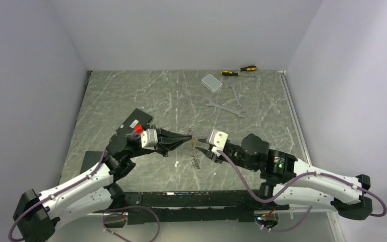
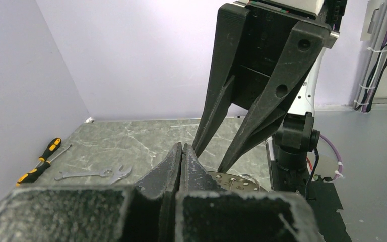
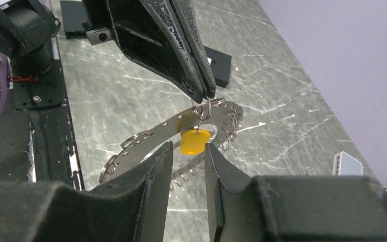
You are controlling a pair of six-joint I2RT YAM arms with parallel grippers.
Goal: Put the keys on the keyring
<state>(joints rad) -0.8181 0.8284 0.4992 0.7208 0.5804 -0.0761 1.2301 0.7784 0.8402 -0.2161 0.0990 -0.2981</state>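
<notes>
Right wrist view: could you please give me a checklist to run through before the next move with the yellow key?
1. Left hand shut on the small wire loop: ok.
2. Yellow key hanging from that loop: ok.
3. Right hand open, one finger on each side of the key's head: ok.
4. Key already threaded onto the keyring: cannot tell.
5. Wrenches and screwdrivers well away from both hands: ok.

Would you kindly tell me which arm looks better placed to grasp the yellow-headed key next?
Right, probably: the right end effector is open with the yellow-headed key hanging between its fingers, while the left end effector is shut, pinching the small wire loop above it.
</notes>
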